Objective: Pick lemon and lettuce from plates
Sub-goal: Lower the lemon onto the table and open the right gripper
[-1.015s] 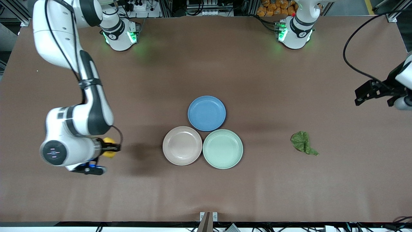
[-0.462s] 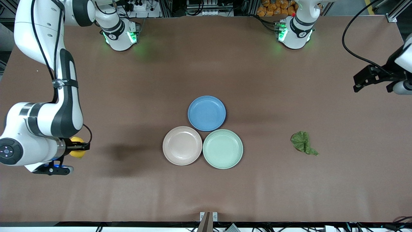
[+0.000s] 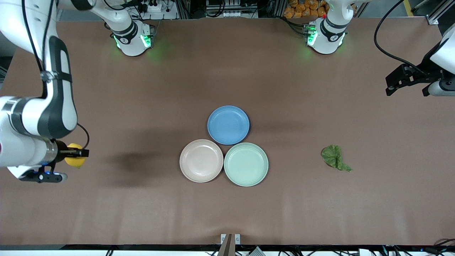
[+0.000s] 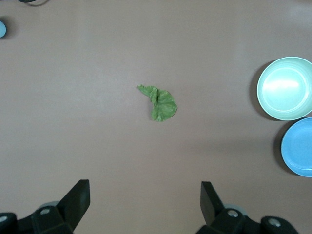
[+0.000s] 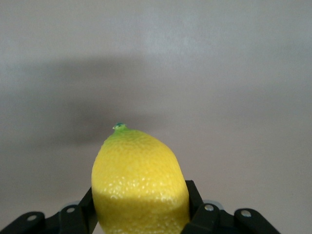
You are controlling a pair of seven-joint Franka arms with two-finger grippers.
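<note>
My right gripper [image 3: 76,155] is shut on the yellow lemon [image 3: 74,159] and holds it over bare table near the right arm's end. The lemon [image 5: 139,180] fills the space between that gripper's [image 5: 140,207] fingers, green tip pointing away. The dark green lettuce [image 3: 333,157] lies on the table toward the left arm's end, off the plates. My left gripper [image 3: 407,87] hangs open over the table edge at that end, well away from the lettuce [image 4: 161,103]; nothing is between its [image 4: 144,195] fingers. The beige-pink plate [image 3: 201,160] and the mint plate [image 3: 246,164] are bare.
A blue plate [image 3: 228,124] touches both other plates, farther from the front camera. The mint plate [image 4: 285,87] and the blue plate [image 4: 298,146] show at the edge of the left wrist view. A small bracket [image 3: 230,239] sits at the table's front edge.
The right arm has carried the lemon away from the plates toward its own end of the table. The left gripper has drifted toward its base side, still open.
</note>
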